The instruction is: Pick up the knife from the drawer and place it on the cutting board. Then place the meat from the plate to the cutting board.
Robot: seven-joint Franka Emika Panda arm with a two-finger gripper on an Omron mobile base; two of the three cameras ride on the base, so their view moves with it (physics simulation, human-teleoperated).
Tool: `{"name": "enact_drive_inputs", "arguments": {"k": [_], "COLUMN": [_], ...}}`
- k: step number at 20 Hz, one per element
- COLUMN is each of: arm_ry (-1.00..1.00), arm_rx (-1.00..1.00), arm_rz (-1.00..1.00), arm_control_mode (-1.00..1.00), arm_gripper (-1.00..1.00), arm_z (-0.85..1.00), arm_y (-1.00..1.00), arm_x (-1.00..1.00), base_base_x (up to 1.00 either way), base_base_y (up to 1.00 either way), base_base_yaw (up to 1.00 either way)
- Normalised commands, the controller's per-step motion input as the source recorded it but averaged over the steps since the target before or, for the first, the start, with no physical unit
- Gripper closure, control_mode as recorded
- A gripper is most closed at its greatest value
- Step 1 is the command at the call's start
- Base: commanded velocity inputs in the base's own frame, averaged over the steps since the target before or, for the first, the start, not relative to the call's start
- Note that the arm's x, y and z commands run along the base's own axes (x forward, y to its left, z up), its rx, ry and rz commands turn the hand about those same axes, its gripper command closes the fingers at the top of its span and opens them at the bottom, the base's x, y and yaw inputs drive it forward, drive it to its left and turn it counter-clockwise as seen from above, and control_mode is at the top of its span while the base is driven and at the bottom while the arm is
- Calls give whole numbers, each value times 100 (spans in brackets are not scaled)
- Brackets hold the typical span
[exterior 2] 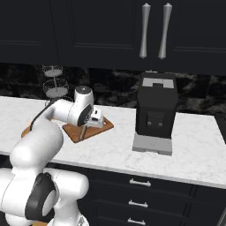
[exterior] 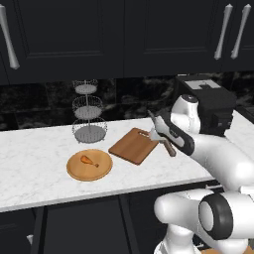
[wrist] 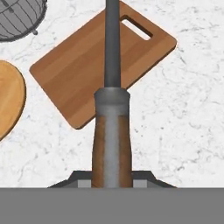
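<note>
End effector [exterior: 159, 133] pinches the knife [wrist: 112, 131] by its handle above the cutting board [wrist: 83, 61]; meat [exterior: 89, 160] sits on the plate [exterior: 74, 171].

White marble counter [exterior: 34, 163] carries a round light-brown wooden plate [exterior: 74, 171] bearing a small orange-brown drumstick [exterior: 90, 160]. Just right of it lies a rectangular brown wooden cutting board [exterior: 131, 146]. Above the board's right end, the gripper [exterior: 159, 133] clamps a brown-handled steel knife [exterior: 167, 146]. A three-tier wire basket stand [exterior: 88, 111] stands behind the plate.
</note>
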Motion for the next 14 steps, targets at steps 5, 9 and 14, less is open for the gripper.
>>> {"name": "enact_drive_inputs", "arguments": {"k": [5,9,14], "arm_ry": [0,0,0], "arm_rx": [0,0,0], "arm_rz": [-10,-3,0], "arm_control_mode": [-100,-100,-100], "arm_gripper": [100,100,100], "arm_z": [-24,-43,-41], "arm_y": [37,13,13], "arm_x": [51,33,43], "base_base_x": [0,0,0], "base_base_y": [0,0,0], "base_base_yaw": [0,0,0]}}
